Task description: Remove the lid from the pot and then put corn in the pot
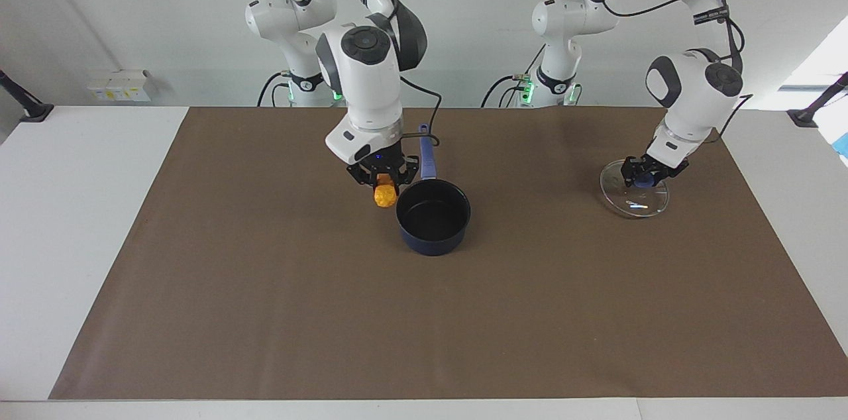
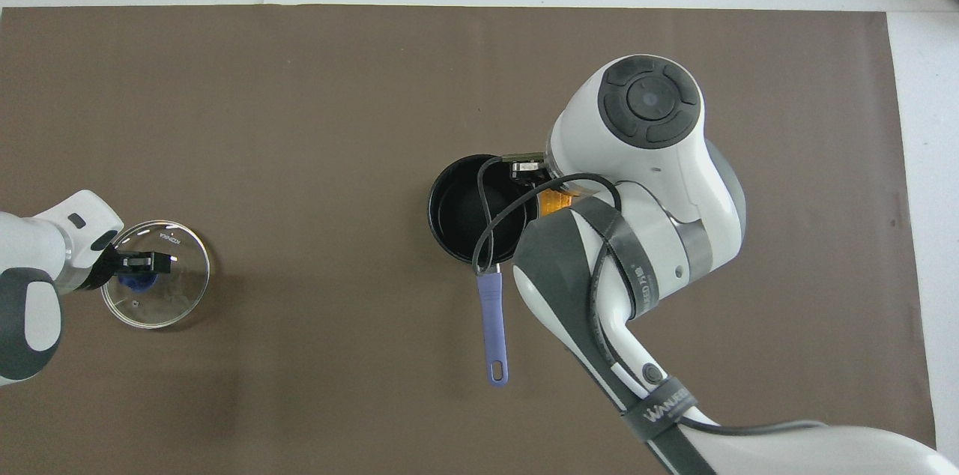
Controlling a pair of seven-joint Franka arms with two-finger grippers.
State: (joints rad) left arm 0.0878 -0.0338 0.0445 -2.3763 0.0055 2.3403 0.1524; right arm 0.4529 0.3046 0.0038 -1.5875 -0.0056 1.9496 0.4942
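Corn held at pot's rim; lid held low, frame right.
Your right gripper (image 1: 383, 176) clenches the corn (image 1: 383, 195) beside the uncovered pot (image 1: 433, 216), frame centre; your left gripper (image 1: 650, 170) grips the lid (image 1: 634, 193) by its knob above the brown mat (image 1: 424, 314).

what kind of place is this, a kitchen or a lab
Most likely a robotics lab, not a kitchen: two white arms are mounted at a plain white table covered by a brown mat, against a bare wall. The only kitchenware is a small pot, its lid and toy corn.
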